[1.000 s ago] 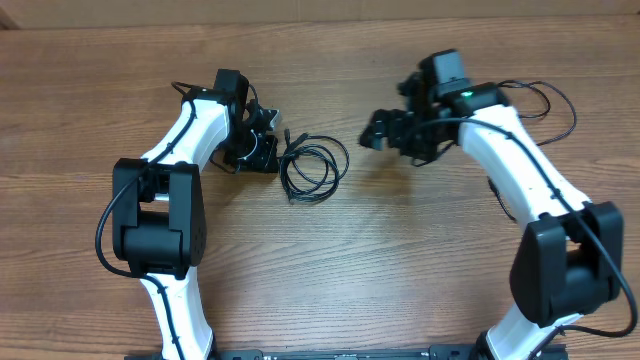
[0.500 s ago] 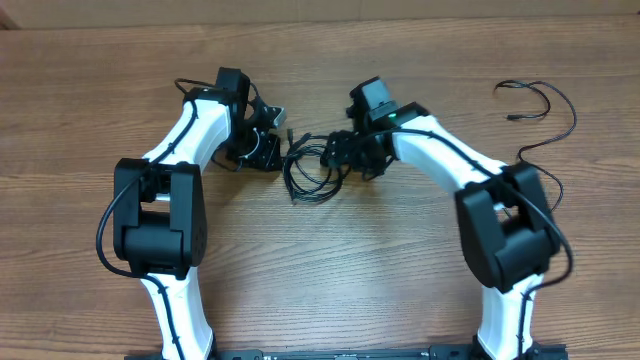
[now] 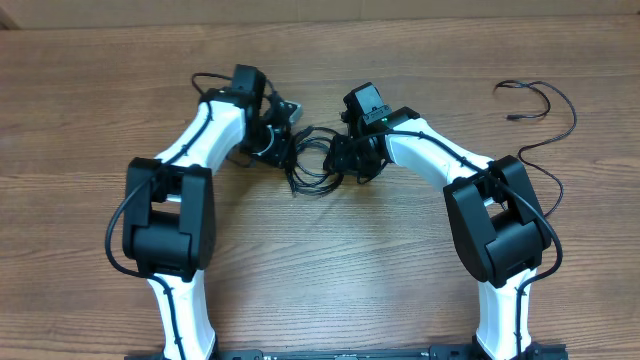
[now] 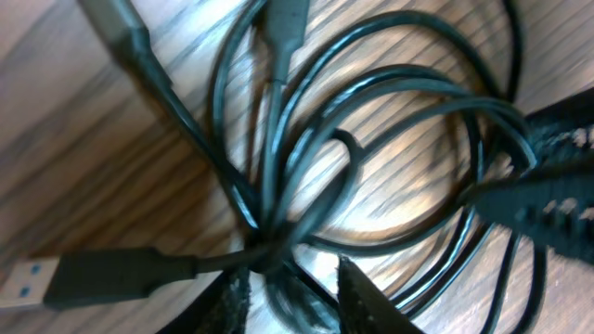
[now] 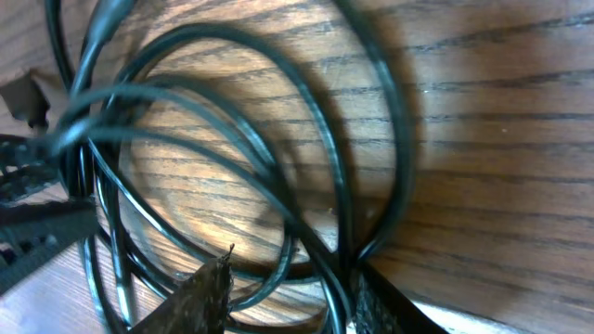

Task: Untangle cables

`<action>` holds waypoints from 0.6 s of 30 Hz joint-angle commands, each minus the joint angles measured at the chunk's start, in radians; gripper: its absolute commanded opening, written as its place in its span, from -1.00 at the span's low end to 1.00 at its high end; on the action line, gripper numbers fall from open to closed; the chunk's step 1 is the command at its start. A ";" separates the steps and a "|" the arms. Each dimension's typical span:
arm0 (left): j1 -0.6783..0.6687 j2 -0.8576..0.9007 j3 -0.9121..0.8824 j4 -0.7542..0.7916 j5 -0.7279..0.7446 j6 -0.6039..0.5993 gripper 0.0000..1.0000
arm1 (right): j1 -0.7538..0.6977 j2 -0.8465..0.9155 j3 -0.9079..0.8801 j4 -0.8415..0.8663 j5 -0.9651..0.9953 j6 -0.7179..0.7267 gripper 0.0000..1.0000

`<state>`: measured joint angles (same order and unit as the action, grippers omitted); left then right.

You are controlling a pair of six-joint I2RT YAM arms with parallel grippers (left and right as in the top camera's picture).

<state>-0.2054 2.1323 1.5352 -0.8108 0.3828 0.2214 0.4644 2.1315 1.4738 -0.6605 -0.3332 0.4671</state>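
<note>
A coil of cables (image 4: 269,237) is seen near the middle of the tabletop. Its strands are straddled by the left gripper (image 4: 292,297) and the right gripper (image 5: 288,297). Whether they are clamped cannot be told. A loose cable (image 3: 541,86) lies by the far right corner.

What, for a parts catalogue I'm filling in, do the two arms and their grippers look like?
The left arm and right arm have smooth white shells with bulky black joint housings; a thin black wire runs along each. A small green light glows near the right wrist. The left gripper and right gripper have dark, pointed fingertips.
</note>
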 commanded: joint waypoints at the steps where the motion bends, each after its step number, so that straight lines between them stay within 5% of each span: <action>1: -0.041 -0.029 0.023 0.037 -0.021 0.033 -0.34 | 0.001 0.023 0.011 0.006 0.003 -0.005 -0.16; 8: -0.079 -0.029 0.023 0.064 -0.089 0.018 -0.50 | 0.001 0.023 0.011 0.010 0.003 -0.050 -0.30; 10: -0.082 -0.029 0.023 0.059 -0.091 0.004 -0.78 | 0.001 0.023 0.011 0.010 0.003 -0.050 -0.30; 11: -0.084 -0.029 0.023 0.051 -0.091 -0.012 -0.92 | 0.001 0.023 0.011 0.009 0.003 -0.050 -0.29; 15: -0.086 -0.029 0.024 -0.028 -0.064 -0.004 -0.92 | 0.001 0.023 0.011 0.005 0.002 -0.055 0.00; 18: -0.081 -0.035 0.029 -0.115 -0.064 0.066 -0.91 | -0.002 0.008 0.016 -0.009 -0.042 -0.077 0.03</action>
<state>-0.2787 2.1323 1.5440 -0.8707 0.2920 0.2199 0.4644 2.1342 1.4780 -0.6582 -0.3508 0.4175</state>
